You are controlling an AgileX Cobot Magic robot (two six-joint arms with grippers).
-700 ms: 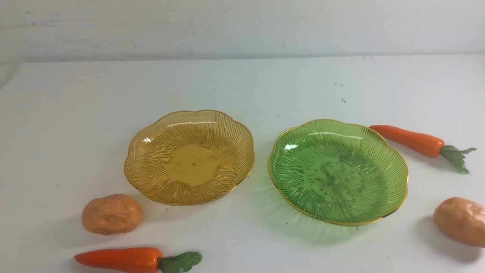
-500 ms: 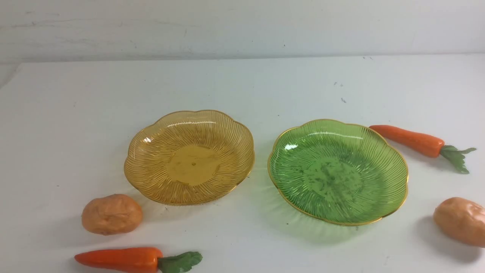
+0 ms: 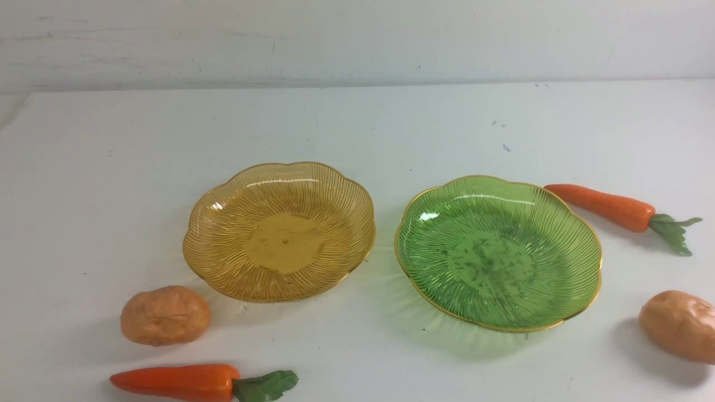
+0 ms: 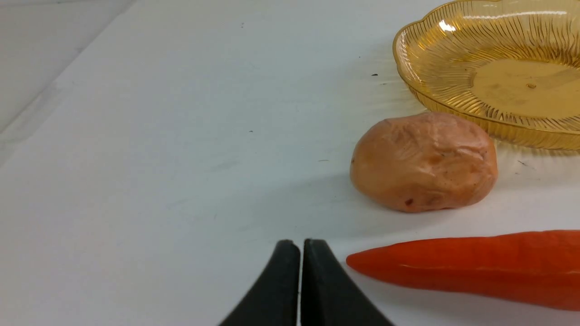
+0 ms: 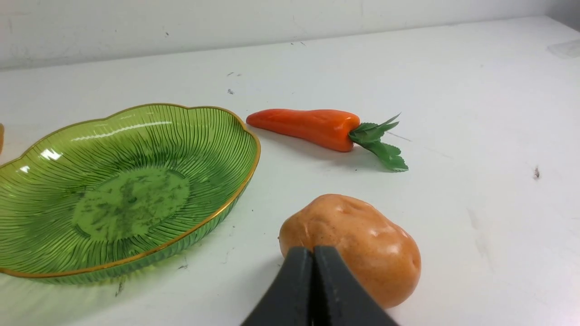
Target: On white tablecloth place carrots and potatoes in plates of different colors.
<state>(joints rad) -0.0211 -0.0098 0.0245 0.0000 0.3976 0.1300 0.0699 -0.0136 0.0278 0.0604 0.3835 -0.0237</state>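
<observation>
On the white tablecloth [image 3: 357, 123] stand two empty plates, an amber one [image 3: 279, 230] [image 4: 498, 77] and a green one [image 3: 497, 251] [image 5: 122, 190]. One potato [image 3: 165, 315] [image 4: 423, 162] and one carrot [image 3: 184, 382] [image 4: 471, 267] lie near the amber plate. A second carrot [image 3: 609, 207] [image 5: 308, 127] and potato [image 3: 678, 325] [image 5: 362, 244] lie right of the green plate. My left gripper [image 4: 301, 246] is shut and empty, close to the carrot's tip. My right gripper [image 5: 313, 253] is shut and empty in front of the right potato. Neither arm shows in the front view.
A pale wall [image 3: 357, 39] rises behind the table's far edge. The table's left edge [image 4: 59, 77] shows in the left wrist view. A few dark specks [image 3: 505, 147] mark the cloth behind the green plate.
</observation>
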